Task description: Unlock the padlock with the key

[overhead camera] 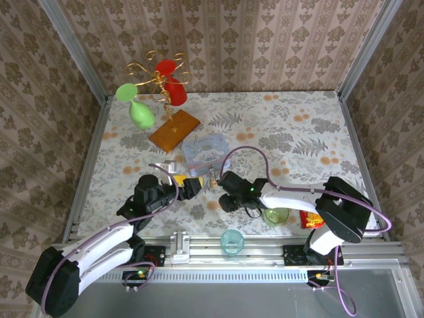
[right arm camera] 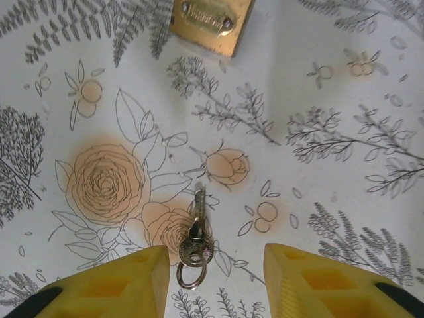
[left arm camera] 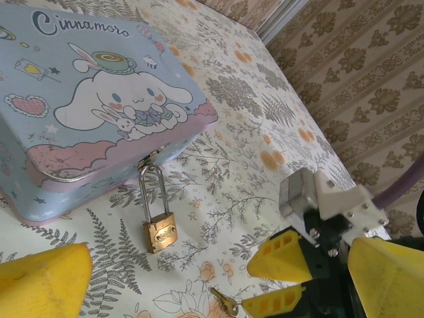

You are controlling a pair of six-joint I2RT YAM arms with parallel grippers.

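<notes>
The small brass padlock point(left arm camera: 159, 232) lies on the floral cloth, its silver shackle hooked through the clasp of the pale blue cartoon tin point(left arm camera: 99, 99). It also shows at the top of the right wrist view point(right arm camera: 211, 23) and from above point(overhead camera: 213, 177). The silver key point(right arm camera: 197, 228) with its ring lies flat on the cloth, pointing at the padlock. My right gripper point(right arm camera: 215, 265) is open, one yellow finger on each side of the key's head, not touching it. The left wrist view shows the right gripper point(left arm camera: 255, 285) and the key point(left arm camera: 225, 305). My left gripper point(left arm camera: 218, 258) is open and empty, just left of the padlock.
A gold wire stand with red and green cups on a wooden base point(overhead camera: 173, 129) stands at the back left. A green cup point(overhead camera: 277, 215), a teal cup point(overhead camera: 232, 240) and a red packet point(overhead camera: 310, 218) sit near the front rail.
</notes>
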